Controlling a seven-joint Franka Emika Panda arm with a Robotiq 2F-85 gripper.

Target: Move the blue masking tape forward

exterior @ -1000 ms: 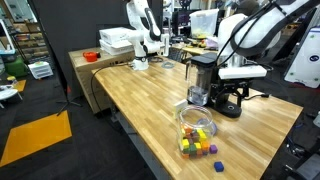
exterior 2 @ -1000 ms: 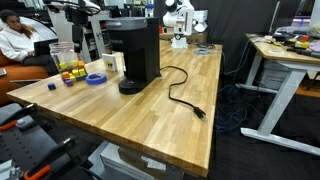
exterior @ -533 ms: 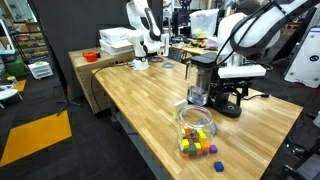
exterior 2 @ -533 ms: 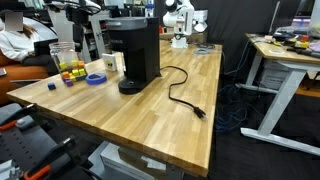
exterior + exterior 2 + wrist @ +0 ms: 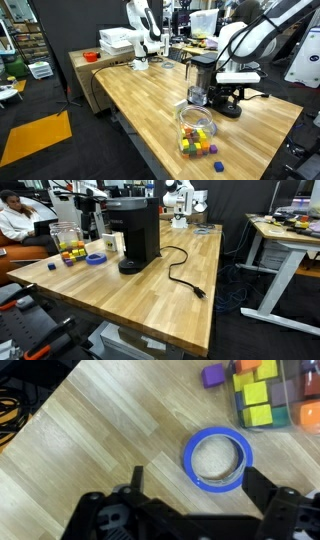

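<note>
the gripper (image 5: 195, 482) hangs over the wooden table (image 5: 100, 430), jaws spread wide and gripping nothing. the blue masking tape (image 5: 217, 460) lies flat at its 12 o'clock (open centre showing bare wood). the jar of coloured cubes (image 5: 265, 395) stands near, at the tape's 1 o'clock.

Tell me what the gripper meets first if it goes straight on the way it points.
Probably the blue masking tape, lying flat on the wooden table just ahead of the open gripper, roughly between its fingers; depth is unclear.
</note>
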